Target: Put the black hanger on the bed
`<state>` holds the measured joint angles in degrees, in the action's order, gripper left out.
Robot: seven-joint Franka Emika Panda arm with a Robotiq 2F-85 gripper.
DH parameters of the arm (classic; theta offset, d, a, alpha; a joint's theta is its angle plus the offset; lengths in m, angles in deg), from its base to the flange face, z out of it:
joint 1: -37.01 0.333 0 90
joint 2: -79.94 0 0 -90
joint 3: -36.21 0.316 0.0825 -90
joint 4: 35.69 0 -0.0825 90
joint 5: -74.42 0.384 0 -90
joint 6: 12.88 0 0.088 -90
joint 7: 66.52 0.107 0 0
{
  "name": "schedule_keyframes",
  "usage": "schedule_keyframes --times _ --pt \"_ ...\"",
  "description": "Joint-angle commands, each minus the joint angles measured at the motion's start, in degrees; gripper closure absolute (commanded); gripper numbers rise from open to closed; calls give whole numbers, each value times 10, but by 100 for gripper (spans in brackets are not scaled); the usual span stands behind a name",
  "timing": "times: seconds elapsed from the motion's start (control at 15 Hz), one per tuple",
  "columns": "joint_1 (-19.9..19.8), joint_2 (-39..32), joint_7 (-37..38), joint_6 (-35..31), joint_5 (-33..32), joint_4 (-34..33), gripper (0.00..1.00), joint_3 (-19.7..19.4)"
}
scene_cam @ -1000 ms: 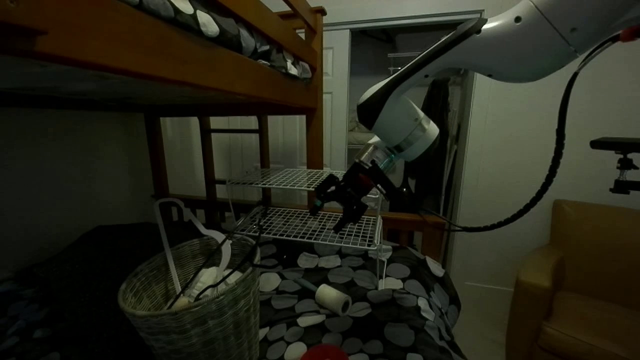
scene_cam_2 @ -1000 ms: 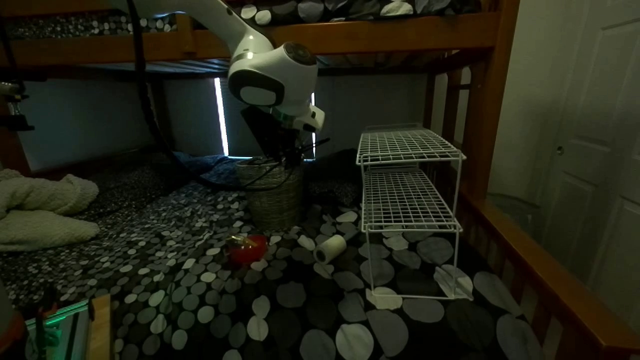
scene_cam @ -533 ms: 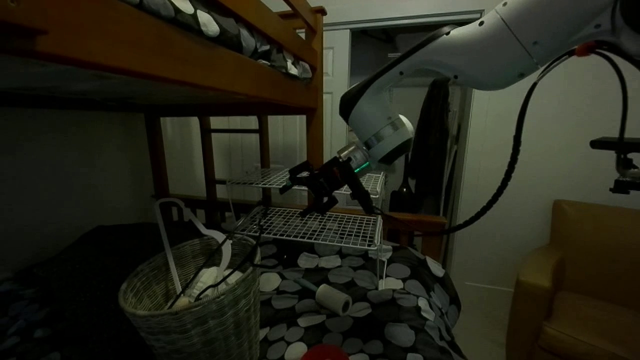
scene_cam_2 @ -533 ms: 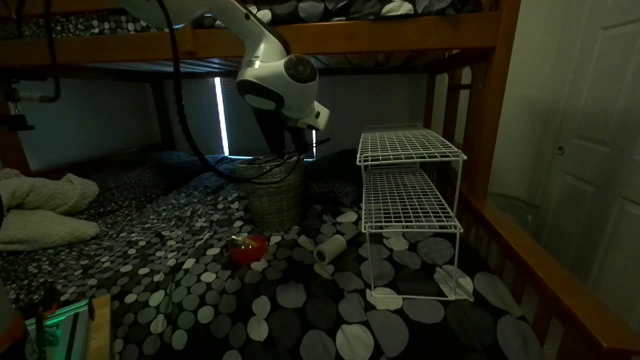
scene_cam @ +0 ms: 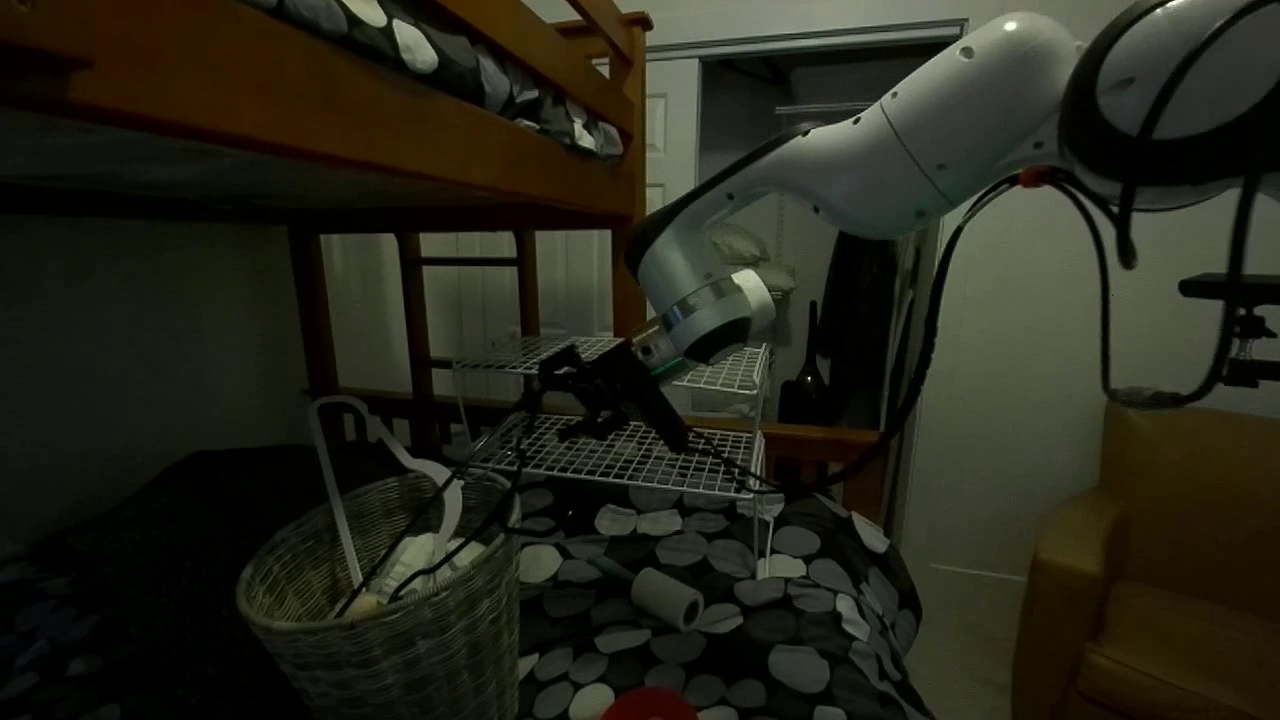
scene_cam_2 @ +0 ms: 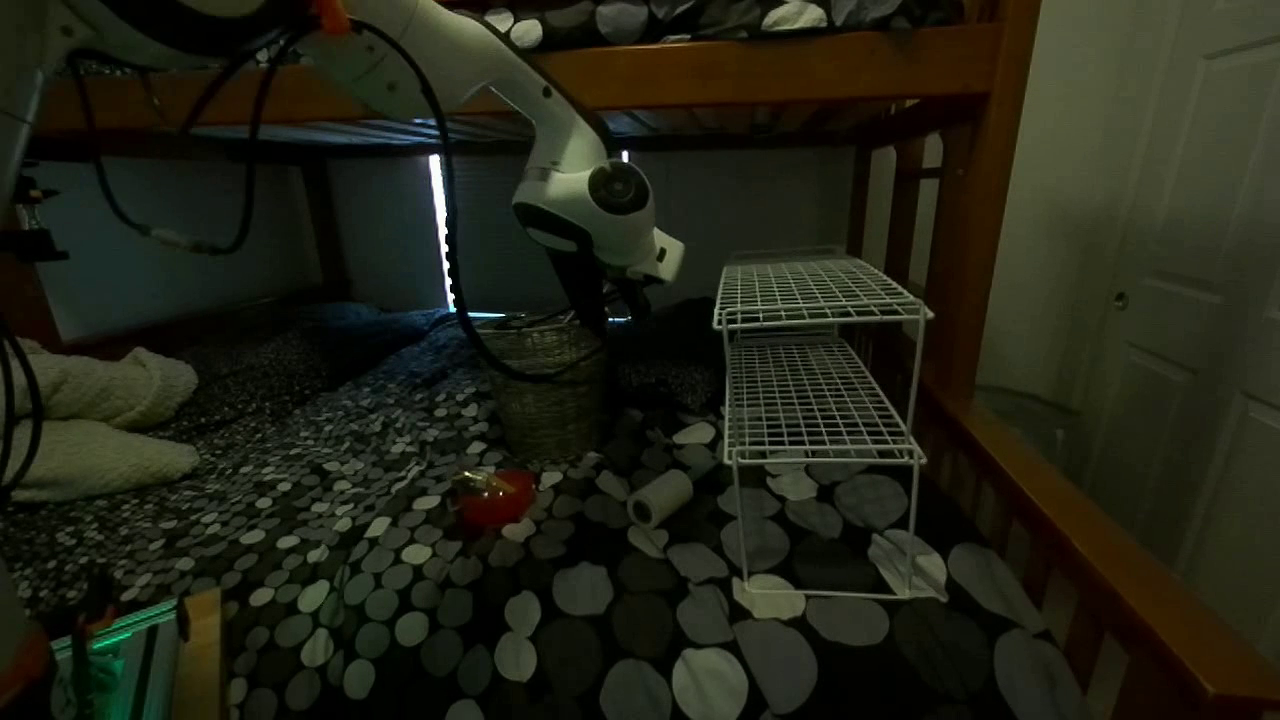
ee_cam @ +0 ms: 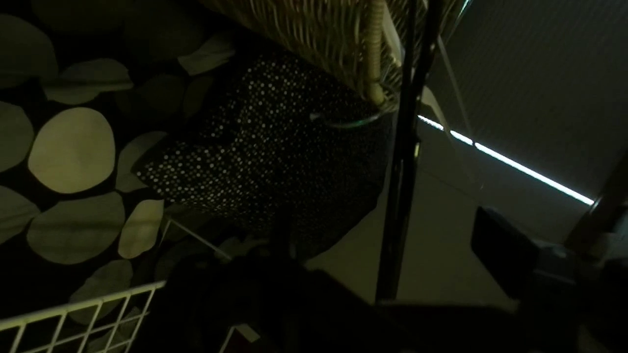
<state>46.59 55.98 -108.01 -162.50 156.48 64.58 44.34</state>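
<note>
1. Seeing, far left in an exterior view, a wooden upper bunk (scene_cam: pixel 420 150) and, lower down, a white hanger (scene_cam: pixel 340 520) tilted and poking up out of a basket (scene_cam: pixel 400 660)
2. Lingering on that basket, upright on the spotted bed (scene_cam: pixel 720 650), and finding the black hanger (ee_cam: pixel 405 147) there, partly inside, leaning out over the right side of the rim
3. Meeting the gripper (scene_cam: pixel 556 405) next, in midair, just beside the upper end of the black hanger, with fingers spread apart; checking the dark wrist view and getting a bar of the black hanger between those fingers, but unable to tell about any touch
4. Spotting, behind the gripper in an exterior view, a white wire rack (scene_cam: pixel 650 465) with two shelves, on the bed, apart from the basket
5. Picking out a red bowl (scene_cam_2: pixel 505 510) on the bed near the basket, with contents too murky to name
6. Adding a pale roller (scene_cam: pixel 665 598), lying on the bed between the bowl and the rack
7. Following the arm (scene_cam: pixel 850 180) in from the upper right, bent down in front of a closet (scene_cam: pixel 735 140)
8. Reaching the far right with a tan chair (scene_cam: pixel 1150 600), cut off by the edge
</note>
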Motion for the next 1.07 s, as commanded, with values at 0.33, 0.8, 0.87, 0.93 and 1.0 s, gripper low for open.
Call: schedule_keyframes --times 0.33,0.8,0.87,0.93,1.0 --pt "17 -84 3 -11 -22 -100 81 11" --pt "10 -55 -1 -45 3 -81 99 8" --pt "6 -50 0 -38 8 -79 99 10" --pt "-2 -49 1 -18 17 -81 100 15" --pt "-14 -43 -7 6 38 -80 100 23"
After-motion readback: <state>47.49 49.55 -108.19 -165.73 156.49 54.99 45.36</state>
